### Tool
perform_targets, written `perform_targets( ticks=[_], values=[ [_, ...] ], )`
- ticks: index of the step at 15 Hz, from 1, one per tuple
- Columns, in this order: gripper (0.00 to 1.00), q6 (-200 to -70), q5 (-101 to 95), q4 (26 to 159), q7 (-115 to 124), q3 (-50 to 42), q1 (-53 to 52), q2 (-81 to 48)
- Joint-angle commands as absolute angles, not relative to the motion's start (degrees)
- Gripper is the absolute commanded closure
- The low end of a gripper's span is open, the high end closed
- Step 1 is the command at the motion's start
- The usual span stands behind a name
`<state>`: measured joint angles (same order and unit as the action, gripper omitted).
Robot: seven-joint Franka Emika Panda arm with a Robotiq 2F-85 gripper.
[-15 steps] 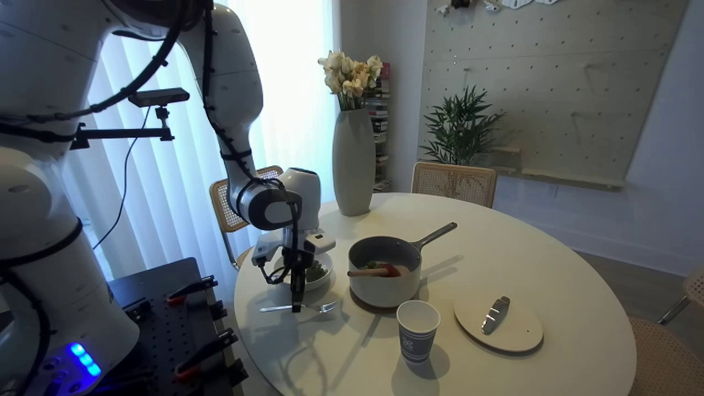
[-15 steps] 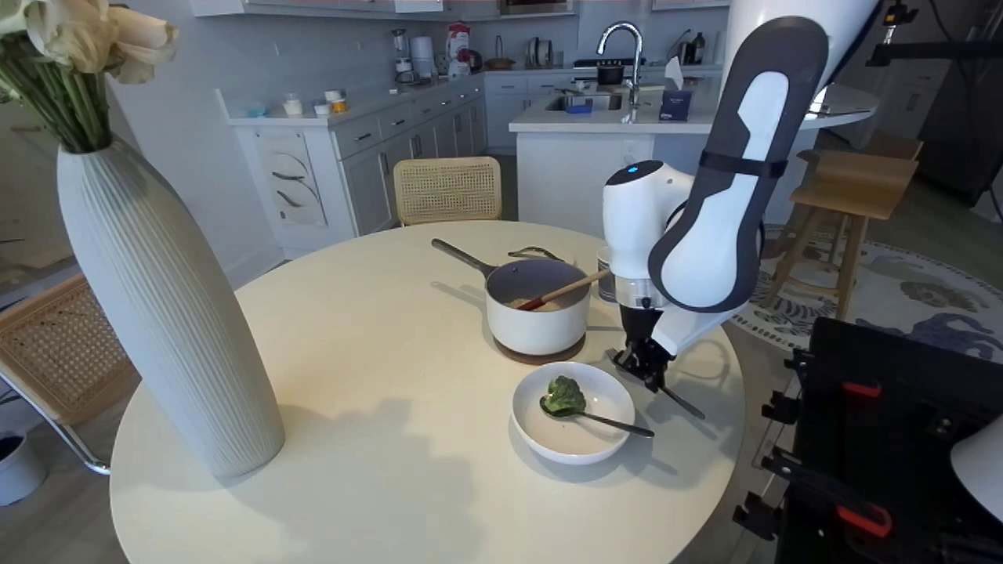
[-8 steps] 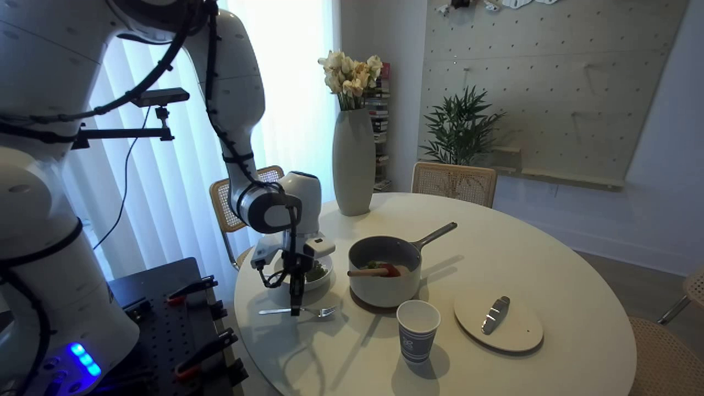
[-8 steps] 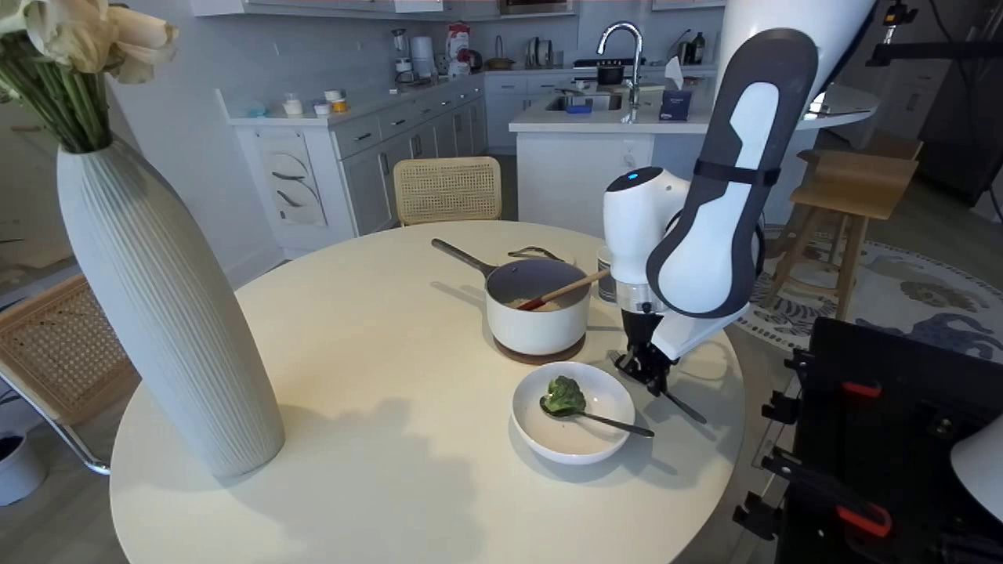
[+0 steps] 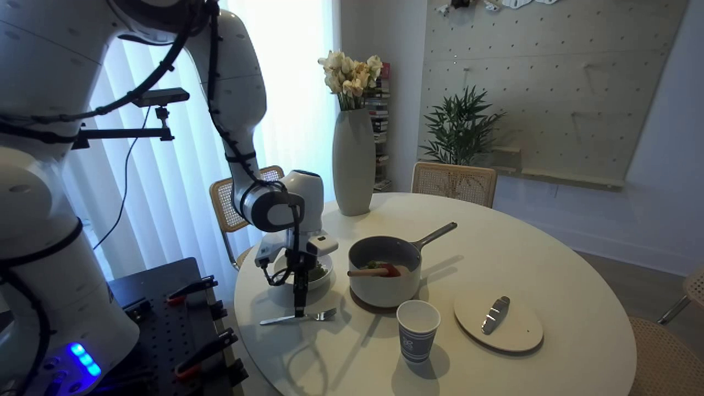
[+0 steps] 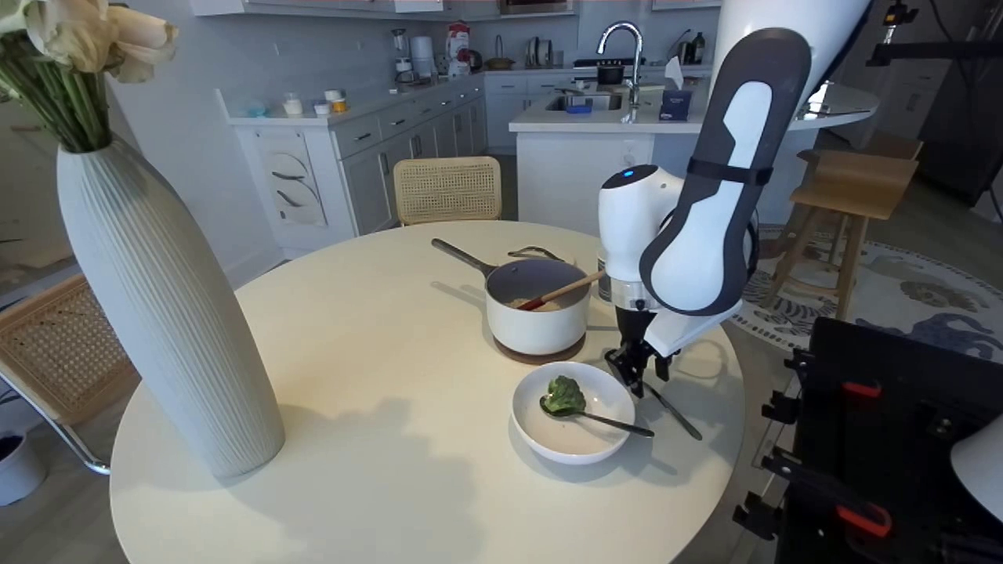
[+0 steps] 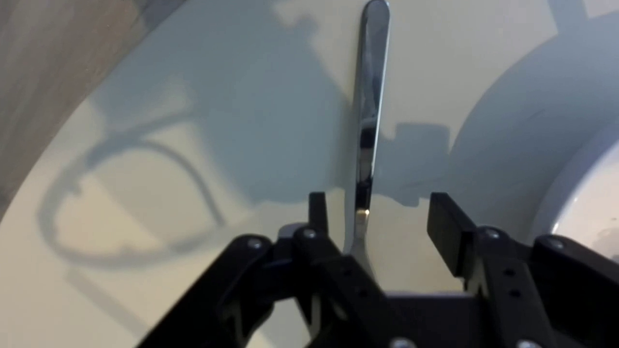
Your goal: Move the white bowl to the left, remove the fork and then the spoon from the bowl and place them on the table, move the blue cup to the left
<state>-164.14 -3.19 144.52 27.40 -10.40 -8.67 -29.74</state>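
Wrist view: your fingers (image 7: 449,236) stand apart, the fork (image 7: 367,137) between them, the white bowl (image 7: 587,200) just beside. In both exterior views a saucepan (image 6: 537,330) stands nearby.

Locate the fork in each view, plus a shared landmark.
Exterior view: fork lower left of centre, tines right.
Exterior view: fork lower right of centre, handle showing.
Wrist view: fork runs down from near the top, just right of centre.
Landmark: white bowl beside it, in all three.
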Motion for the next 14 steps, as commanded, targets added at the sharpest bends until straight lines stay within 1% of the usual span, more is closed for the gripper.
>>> perform_targets(
  ticks=[1,2,3,14],
  values=[
    [0.11,-164.2,-1.8,144.0,26.0,-11.4,-10.2,-29.1],
    [0.04,-164.3,-2.0,144.0,26.2,-11.6,-10.5,-28.9],
    [0.01,-164.2,-2.1,144.0,26.4,-11.9,-10.9,-28.5],
    [0.00,-155.8,-4.2,142.2,27.0,-12.7,-13.5,-22.4]
  ],
)
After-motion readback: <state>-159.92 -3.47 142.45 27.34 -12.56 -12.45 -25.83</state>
